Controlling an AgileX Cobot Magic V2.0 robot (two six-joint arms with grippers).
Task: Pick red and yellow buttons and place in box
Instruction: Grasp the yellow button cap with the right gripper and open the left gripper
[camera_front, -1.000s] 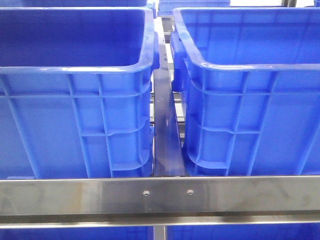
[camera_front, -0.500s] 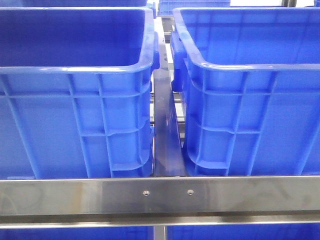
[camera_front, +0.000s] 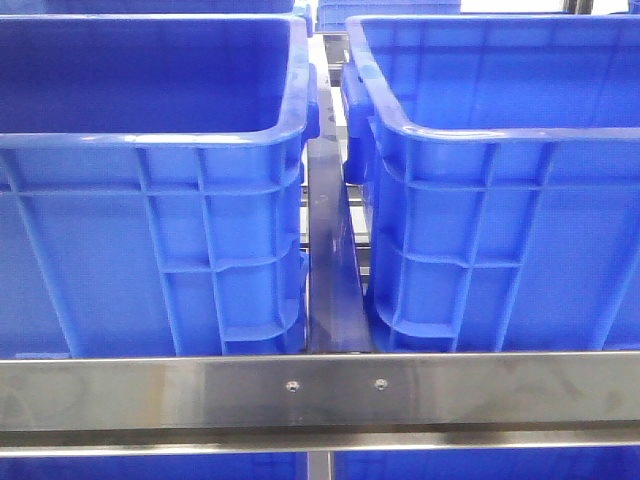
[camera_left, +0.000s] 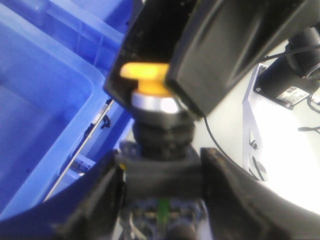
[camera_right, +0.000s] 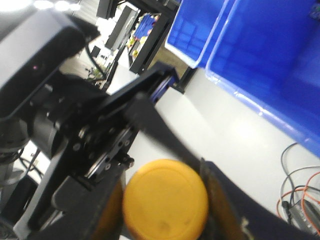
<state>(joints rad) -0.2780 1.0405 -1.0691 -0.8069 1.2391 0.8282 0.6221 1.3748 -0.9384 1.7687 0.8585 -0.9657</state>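
The yellow button is a push switch with a yellow cap (camera_left: 142, 75), a silver ring and a black body. My left gripper (camera_left: 162, 175) is shut on the black body. The right gripper's black fingers (camera_left: 220, 60) cover the cap from the other end. In the right wrist view the round yellow cap (camera_right: 165, 200) sits clamped between the fingers of my right gripper (camera_right: 162, 212), with the left arm's black gripper body (camera_right: 100, 135) behind it. The red button is not in view. Two big blue crates (camera_front: 150, 200) (camera_front: 500, 220) fill the front view, which shows no gripper.
A steel rail (camera_front: 320, 390) runs across in front of the crates. Blue crates also show beside the white table (camera_right: 215, 125) and in the left wrist view (camera_left: 45, 115). Loose cables (camera_right: 300, 200) lie on the table. Black equipment on a white bracket (camera_left: 290, 75) stands nearby.
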